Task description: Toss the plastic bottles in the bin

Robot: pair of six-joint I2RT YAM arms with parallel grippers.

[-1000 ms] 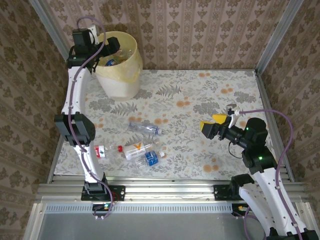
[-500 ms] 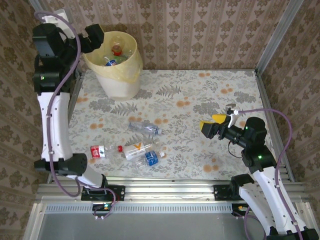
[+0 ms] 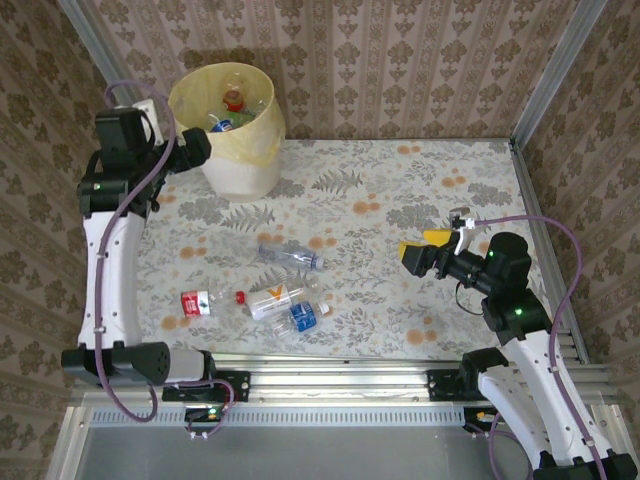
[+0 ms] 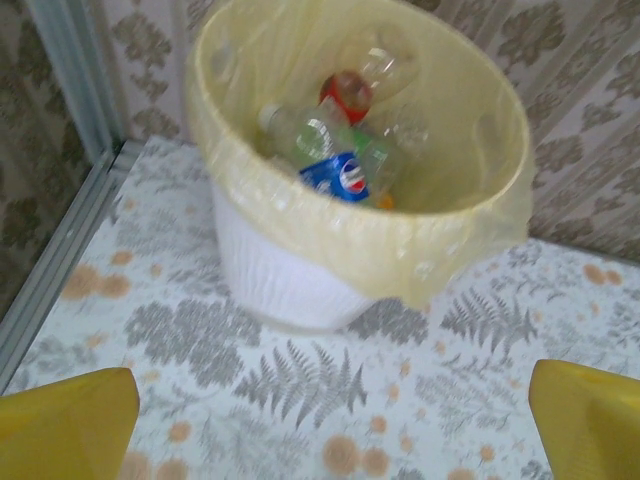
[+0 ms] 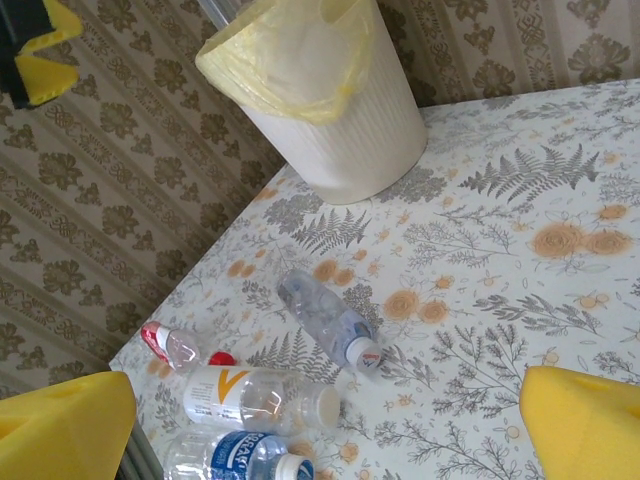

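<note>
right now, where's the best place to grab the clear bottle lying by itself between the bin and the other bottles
Grip the clear bottle across the middle of its body, coming straight down from above. It lies flat on its side, cap pointing right in the top view, and the table is bare along both long sides, so there is likely room to straddle it.

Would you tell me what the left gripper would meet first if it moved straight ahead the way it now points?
Most likely the bin: its white wall, just under the draped edge of the bag, sits dead ahead of the open left gripper in its wrist view. Depth is unclear.
</note>
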